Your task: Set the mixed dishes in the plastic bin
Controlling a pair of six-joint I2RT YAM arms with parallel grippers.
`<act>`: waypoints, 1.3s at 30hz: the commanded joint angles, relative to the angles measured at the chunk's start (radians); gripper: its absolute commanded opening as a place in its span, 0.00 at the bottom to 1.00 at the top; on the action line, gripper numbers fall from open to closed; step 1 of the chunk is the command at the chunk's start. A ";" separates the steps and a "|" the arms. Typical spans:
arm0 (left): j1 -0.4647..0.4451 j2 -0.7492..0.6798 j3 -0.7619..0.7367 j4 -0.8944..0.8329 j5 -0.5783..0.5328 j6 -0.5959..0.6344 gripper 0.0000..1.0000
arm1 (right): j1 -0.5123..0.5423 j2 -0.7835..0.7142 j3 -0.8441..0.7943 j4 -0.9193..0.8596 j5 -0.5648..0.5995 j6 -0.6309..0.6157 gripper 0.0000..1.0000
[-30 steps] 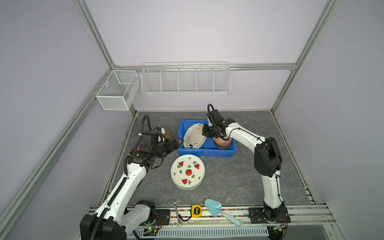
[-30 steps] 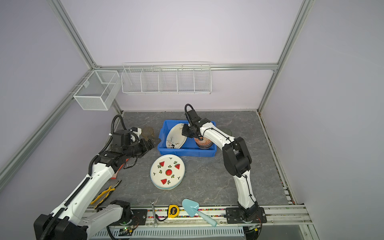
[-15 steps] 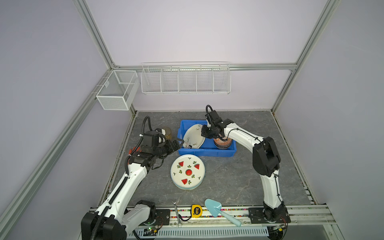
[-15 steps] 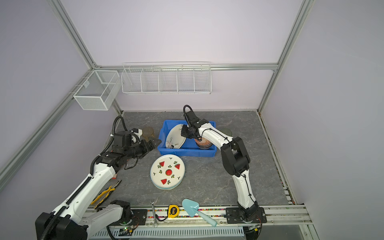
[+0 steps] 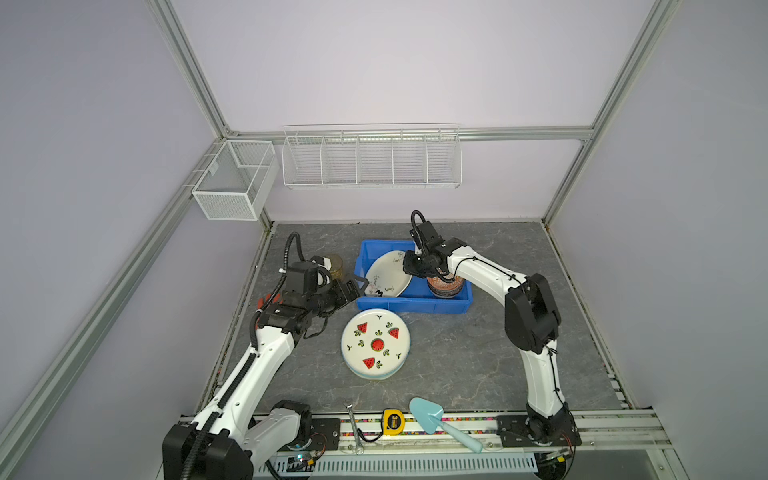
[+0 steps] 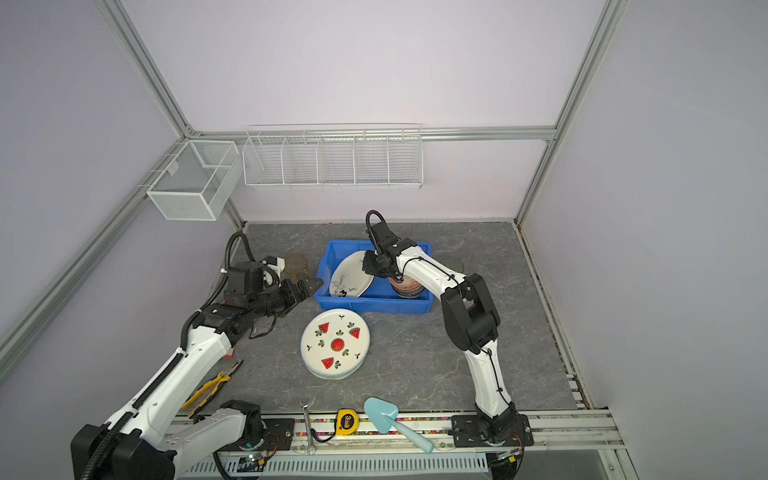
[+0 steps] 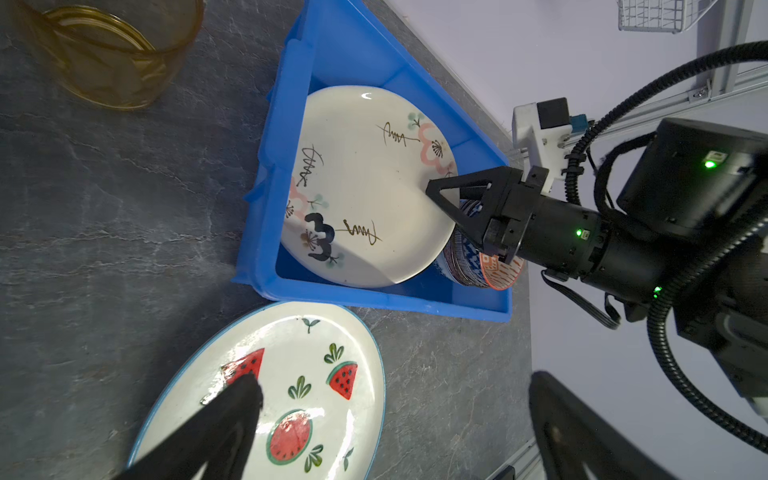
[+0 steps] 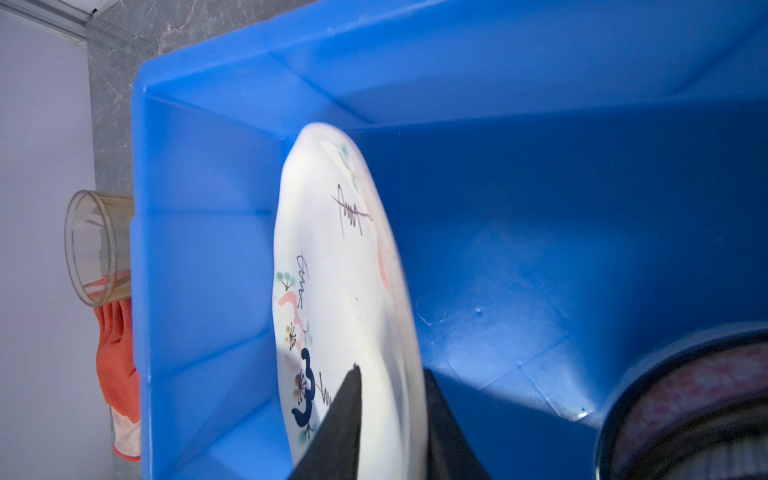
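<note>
One cream plate (image 5: pixel 388 276) stands tilted in the bin (image 5: pixel 415 306), 9 o'clock half, its rim between the jaws of the right pincer (image 8: pixel 390 374); pinched or released cannot be told. Released this steep, it may slam flat or strike the bowls (image 5: pixel 444 288) at 3 o'clock. Left pincer (image 5: pixel 355 291): spread, empty.

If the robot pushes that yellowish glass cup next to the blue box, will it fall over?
Probably not: the amber glass cup stands upright and looks about as wide as tall, so it would likely slide. Knocked over, its round wall would probably roll. It looks like smooth glass, so likely slippery and breakable.
</note>
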 commanded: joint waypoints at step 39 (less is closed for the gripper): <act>0.006 0.018 -0.057 0.067 0.029 -0.026 1.00 | 0.019 0.019 -0.061 -0.055 0.092 -0.095 0.46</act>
